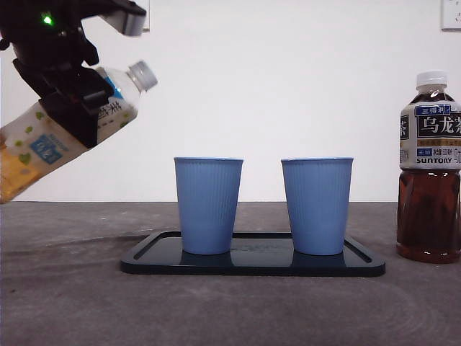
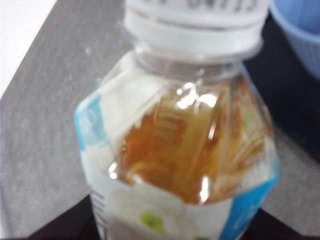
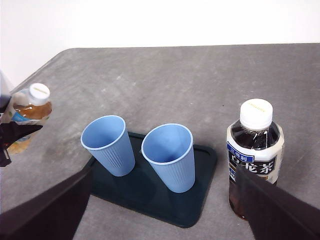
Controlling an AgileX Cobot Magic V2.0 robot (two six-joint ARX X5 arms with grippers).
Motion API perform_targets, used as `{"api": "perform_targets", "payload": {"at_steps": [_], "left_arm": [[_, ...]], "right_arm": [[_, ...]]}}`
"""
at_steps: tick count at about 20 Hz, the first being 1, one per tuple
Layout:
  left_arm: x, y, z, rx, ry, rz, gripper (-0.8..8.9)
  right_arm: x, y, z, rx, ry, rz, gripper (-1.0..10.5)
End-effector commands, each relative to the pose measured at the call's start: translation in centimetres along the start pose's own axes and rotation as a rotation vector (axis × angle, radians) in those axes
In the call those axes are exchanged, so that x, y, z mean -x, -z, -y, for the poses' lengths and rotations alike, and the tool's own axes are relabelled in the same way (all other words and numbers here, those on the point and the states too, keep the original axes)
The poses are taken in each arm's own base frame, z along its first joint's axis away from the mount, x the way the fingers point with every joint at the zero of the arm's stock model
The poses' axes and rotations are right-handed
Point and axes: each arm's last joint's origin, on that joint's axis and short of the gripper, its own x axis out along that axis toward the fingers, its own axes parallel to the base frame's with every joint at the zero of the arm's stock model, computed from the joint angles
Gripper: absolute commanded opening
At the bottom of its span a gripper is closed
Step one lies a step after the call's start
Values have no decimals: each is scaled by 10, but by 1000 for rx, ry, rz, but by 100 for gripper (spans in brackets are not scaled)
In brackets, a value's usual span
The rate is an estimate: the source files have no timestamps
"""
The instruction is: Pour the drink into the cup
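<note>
A capped tea bottle is pinched, tilted, by the left pincer beside two blue cups on a dark tray; a Suntory oolong bottle is stood apart on the surface. The right pincer is spread.

Two cups stand side by side on a tray mid-tabletop; a capped bottle stands beside the tray, apparently just clear of it.

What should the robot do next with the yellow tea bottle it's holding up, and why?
Probably carry it sideways toward the nearer blue cup first. The left tool holds the tea bottle tilted in the air, well off to the side of the black tray, so its white cap is not over any cup. That cap looks closed, so nothing could pour anyway.
</note>
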Motion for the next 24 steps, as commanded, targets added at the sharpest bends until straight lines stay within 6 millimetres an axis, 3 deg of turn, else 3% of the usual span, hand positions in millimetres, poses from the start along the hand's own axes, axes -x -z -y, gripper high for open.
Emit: {"api": "perform_targets", "payload": {"at_steps": [1, 13, 24], "left_arm": [[7, -22, -6, -40, -52, 36, 153], [-6, -56, 10, -249, -113, -104, 152], [-12, -64, 35, -465, -212, -183, 148]], "right_arm": [[2, -4, -2, 13, -11, 19, 457], [2, -4, -2, 13, -11, 19, 457], [2, -4, -2, 13, -11, 19, 457]]}}
